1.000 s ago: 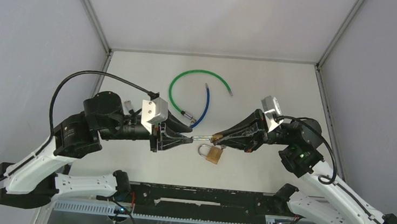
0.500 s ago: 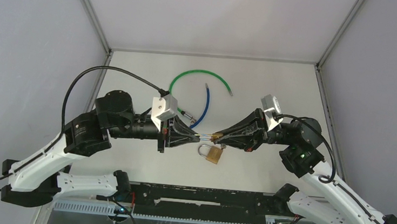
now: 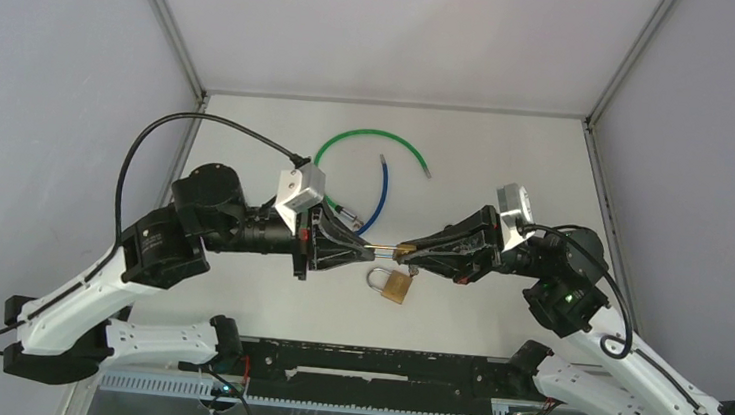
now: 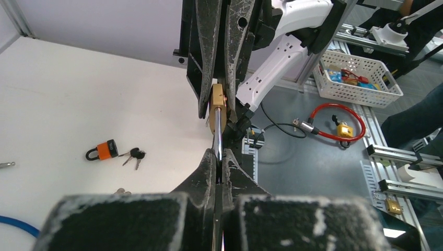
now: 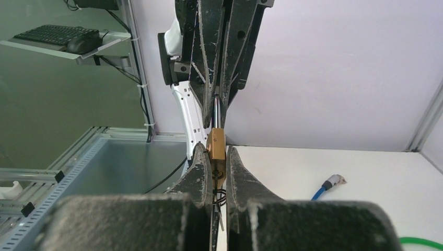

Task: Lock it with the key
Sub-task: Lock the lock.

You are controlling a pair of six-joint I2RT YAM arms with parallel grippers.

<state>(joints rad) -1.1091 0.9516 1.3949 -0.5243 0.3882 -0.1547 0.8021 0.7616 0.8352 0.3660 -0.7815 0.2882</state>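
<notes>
Both arms reach inward, forearms near level, tips facing each other at centre. The left end effector (image 3: pixel 367 255) is pinched onto a steel rod (image 4: pixel 216 133); the right end effector (image 3: pixel 408 254) is clamped on a brass lock body (image 5: pixel 216 149).

I have both arms reaching in over the white tabletop (image 3: pixel 508 160), with the left gripper (image 3: pixel 368 251) and right gripper (image 3: pixel 411 257) nearly tip to tip. A slim silver metal bar (image 3: pixel 383 248) runs from the left tips, pinched together on it, to a small brass block (image 3: pixel 404 250) clamped in the right tips. Just nearer the arm bases a brass padlock with a silver shackle (image 3: pixel 395 286) lies flat on the table, and farther back I see a green cable curved into an open loop (image 3: pixel 375 134) with a shorter blue cable (image 3: pixel 383 189) inside its arc.
</notes>
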